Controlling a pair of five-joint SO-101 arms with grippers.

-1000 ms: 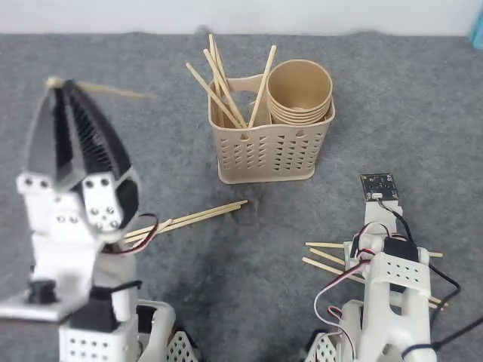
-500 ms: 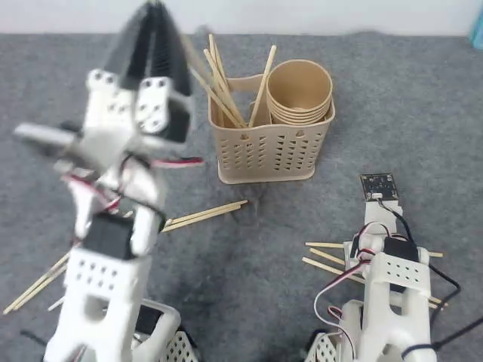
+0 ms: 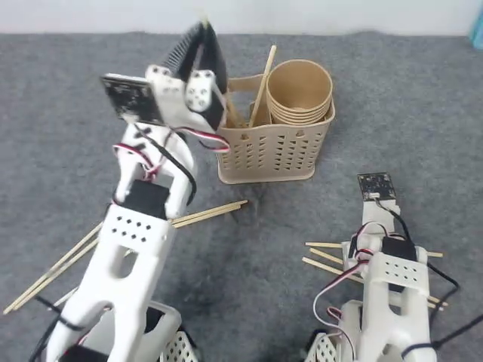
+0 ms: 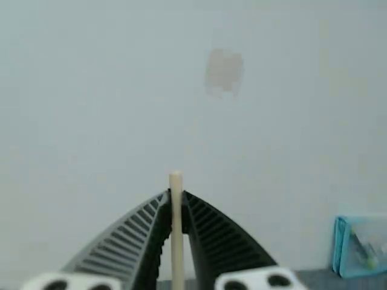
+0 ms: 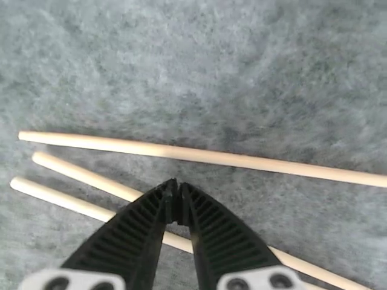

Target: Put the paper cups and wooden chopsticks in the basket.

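My left gripper (image 3: pixel 202 32) is raised over the left end of the beige basket (image 3: pixel 272 154), shut on a wooden chopstick (image 4: pixel 176 241) that runs up between its fingers (image 4: pixel 145 232). The left gripper (image 4: pixel 176 194) faces a pale wall. A stack of paper cups (image 3: pixel 300 90) sits in the basket's right compartment, and several chopsticks (image 3: pixel 264 69) stand in its left one. My right gripper (image 5: pixel 176 188) is shut with nothing in it, low over three loose chopsticks (image 5: pixel 199 156) on the grey mat. Those lie beside the right arm (image 3: pixel 389 271).
A pair of chopsticks (image 3: pixel 207 213) lies on the mat in front of the basket, and more chopsticks (image 3: pixel 49 271) lie at the front left. A blue container (image 4: pixel 361 244) stands by the wall. The grey mat (image 3: pixel 423 105) to the right of the basket is bare.
The left arm has swung from the left side of the table towards the basket, carrying the chopstick, and now stands over the basket's left end. The right arm has not moved.
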